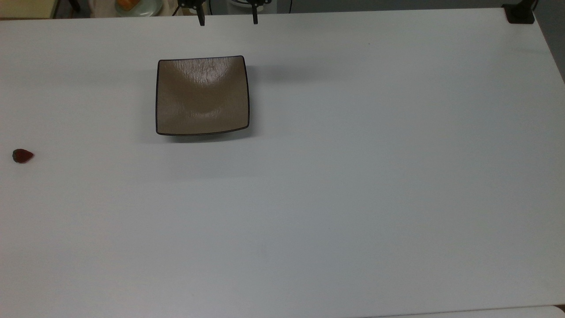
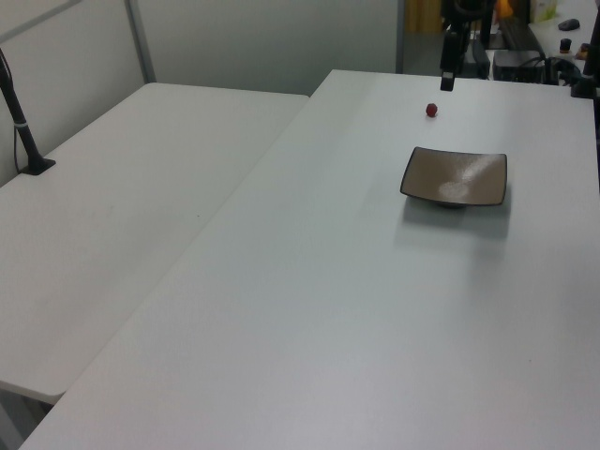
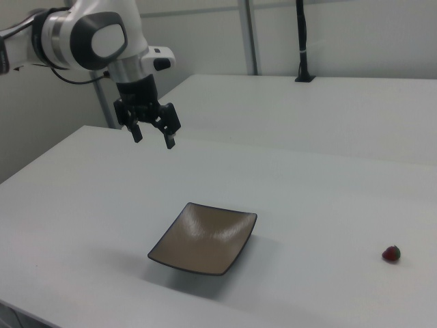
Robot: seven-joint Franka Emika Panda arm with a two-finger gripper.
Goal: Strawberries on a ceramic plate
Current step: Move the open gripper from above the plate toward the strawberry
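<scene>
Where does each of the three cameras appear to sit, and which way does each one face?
Top view: high above, looking down at the white table; the gripper fingertips, spread apart, show at the top edge.
Left view: raised beyond one table end, looking along it towards the ceramic plate and strawberry; one finger hangs at the far end.
Right view: raised on the robot's long side of the table, facing the arm and open gripper.
All three share plate, strawberry and gripper.
</scene>
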